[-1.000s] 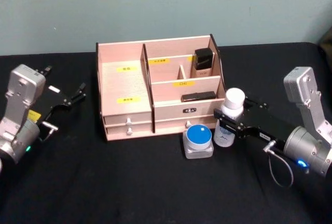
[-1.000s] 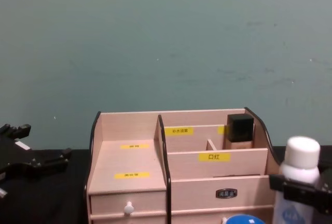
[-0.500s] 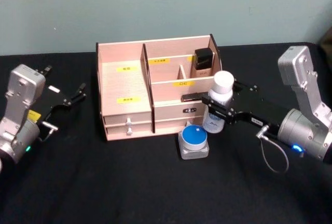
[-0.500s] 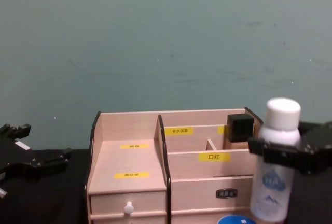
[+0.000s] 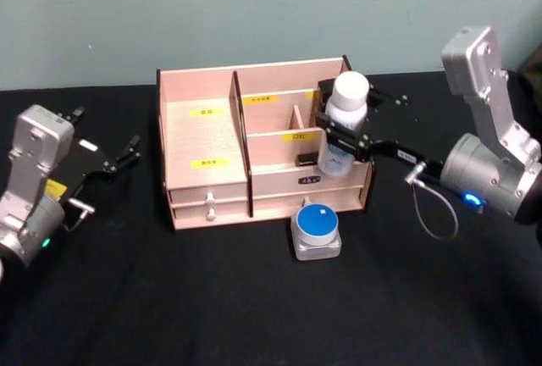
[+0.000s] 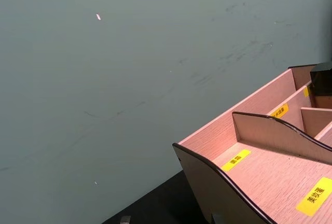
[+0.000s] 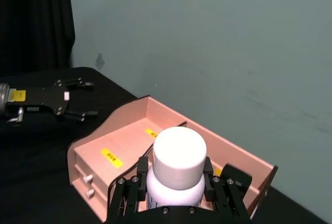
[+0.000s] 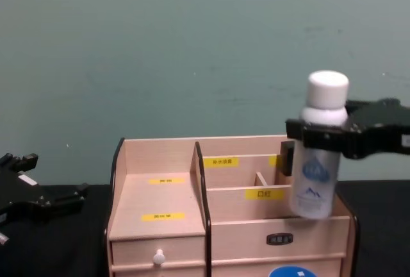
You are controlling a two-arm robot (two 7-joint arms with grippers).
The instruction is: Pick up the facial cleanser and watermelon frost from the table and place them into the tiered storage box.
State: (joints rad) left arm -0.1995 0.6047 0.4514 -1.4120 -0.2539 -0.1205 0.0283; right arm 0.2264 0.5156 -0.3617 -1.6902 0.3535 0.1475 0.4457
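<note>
My right gripper [image 5: 345, 135] is shut on the facial cleanser [image 5: 342, 147], a pale bottle with a white cap and a blue logo. It holds the bottle upright in the air above the right-hand compartments of the tiered storage box [image 5: 203, 141]. In the chest view the facial cleanser [image 8: 314, 177] hangs in front of the box's right side [image 8: 160, 193], clamped just below the cap. The watermelon frost [image 5: 317, 229], a square clear jar with a blue lid, sits on the table just before the box. My left gripper [image 5: 112, 175] rests open at the far left.
A black block [image 5: 332, 95] stands in the box's back right compartment and a flat black item [image 5: 309, 159] lies in the front right one. The box has two small drawers with white knobs [image 5: 209, 204]. Black cloth covers the table [image 5: 212, 298].
My right gripper has lifted the facial cleanser off the table beside the blue-lidded jar and carried it up and left, over the box's right side. The left arm stayed still.
</note>
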